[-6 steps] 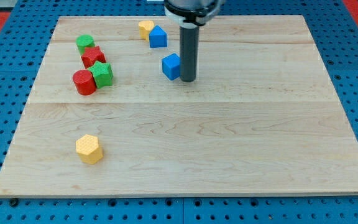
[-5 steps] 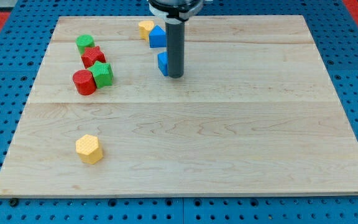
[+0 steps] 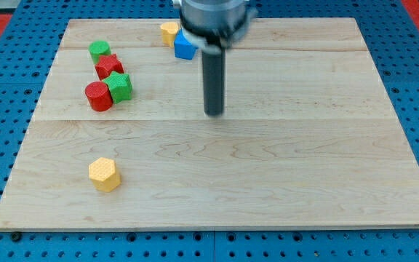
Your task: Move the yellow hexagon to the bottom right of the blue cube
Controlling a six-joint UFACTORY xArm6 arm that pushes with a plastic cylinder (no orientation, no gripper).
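The yellow hexagon (image 3: 104, 174) lies near the board's bottom left. The blue cube does not show in this view; the rod stands just to the right of the spot where it last showed. My tip (image 3: 214, 113) moves low over the wood near the board's middle, far up and to the right of the yellow hexagon. The rod is motion-blurred. Another blue block (image 3: 185, 45) sits at the view's top, partly behind the arm's head.
A yellow block (image 3: 169, 32) touches the blue block's left side at the top. A cluster stands at the upper left: a green block (image 3: 100, 51), a red star (image 3: 109, 66), a green star (image 3: 120, 85) and a red cylinder (image 3: 98, 96).
The rod went left against the blue cube, then right and toward the view's bottom. The blue cube, seen left of the rod before, no longer shows. The other blocks have not moved.
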